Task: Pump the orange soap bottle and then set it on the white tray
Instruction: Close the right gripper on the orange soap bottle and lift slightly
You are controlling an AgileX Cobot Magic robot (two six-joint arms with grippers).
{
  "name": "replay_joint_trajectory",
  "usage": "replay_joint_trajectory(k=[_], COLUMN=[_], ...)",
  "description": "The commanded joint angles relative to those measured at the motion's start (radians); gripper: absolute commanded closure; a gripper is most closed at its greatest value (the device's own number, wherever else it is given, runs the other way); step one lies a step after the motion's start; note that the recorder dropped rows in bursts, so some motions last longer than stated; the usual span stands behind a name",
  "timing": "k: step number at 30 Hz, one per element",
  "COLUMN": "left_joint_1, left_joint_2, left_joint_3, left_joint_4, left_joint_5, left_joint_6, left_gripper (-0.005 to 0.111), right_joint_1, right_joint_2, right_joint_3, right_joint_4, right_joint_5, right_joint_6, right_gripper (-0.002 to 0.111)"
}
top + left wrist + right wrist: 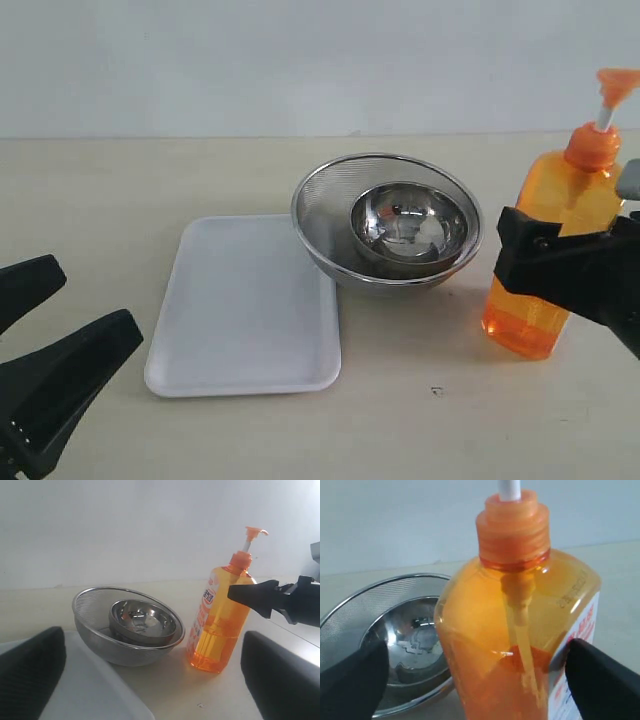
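Note:
The orange soap bottle stands upright on the table at the right, with its orange pump head raised on a white stem. My right gripper is open and straddles the bottle's body at mid height. In the right wrist view the bottle fills the space between the jaws; one finger lies by the label and the other stands well clear of it. The white tray lies flat left of centre with nothing on it. My left gripper is open at the lower left, beside the tray, holding nothing.
A steel mesh bowl with a smaller shiny steel bowl inside it sits between tray and bottle, touching the tray's far right corner. The left wrist view shows the bowls, the bottle and the right gripper's finger.

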Motion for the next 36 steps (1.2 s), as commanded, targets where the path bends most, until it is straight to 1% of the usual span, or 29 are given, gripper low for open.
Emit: replay_joint_trajectory(k=[1, 10, 14, 17, 20, 22, 26, 29, 32, 36], left_joint_1=[0.0, 0.0, 0.0, 0.0, 0.0, 0.0, 0.0, 0.0, 0.0, 0.0], left_joint_2=[-0.003, -0.003, -0.003, -0.003, -0.003, -0.003, -0.003, -0.003, -0.003, -0.003], left_joint_3=[0.005, 0.005, 0.005, 0.005, 0.005, 0.005, 0.005, 0.005, 0.005, 0.005], left_joint_4=[-0.008, -0.008, -0.008, -0.008, -0.008, -0.008, -0.008, -0.008, -0.008, -0.008], left_joint_5=[0.003, 0.003, 0.003, 0.003, 0.003, 0.003, 0.003, 0.003, 0.003, 0.003], left_joint_6=[-0.009, -0.009, -0.009, -0.009, -0.009, -0.009, -0.009, -0.009, -0.009, -0.009], left_gripper=[0.019, 0.019, 0.019, 0.019, 0.019, 0.019, 0.019, 0.019, 0.019, 0.019], right_joint_1=[0.003, 0.003, 0.003, 0.003, 0.003, 0.003, 0.003, 0.003, 0.003, 0.003], right_joint_2=[0.054, 0.146, 0.153, 0.153, 0.153, 0.153, 0.153, 0.153, 0.153, 0.153], right_joint_3=[-0.032, -0.042, -0.042, -0.042, -0.037, -0.035, -0.035, -0.034, -0.021, -0.013], right_joint_4=[0.031, 0.069, 0.075, 0.08, 0.086, 0.116, 0.167, 0.245, 0.284, 0.28], right_joint_5=[-0.046, -0.124, -0.13, -0.139, -0.16, -0.162, -0.149, -0.145, -0.141, -0.128], right_joint_6=[0.001, 0.002, -0.075, -0.091, -0.171, -0.243, -0.325, -0.341, -0.316, -0.265], right_gripper=[0.023, 0.023, 0.023, 0.023, 0.023, 0.023, 0.023, 0.023, 0.023, 0.023])
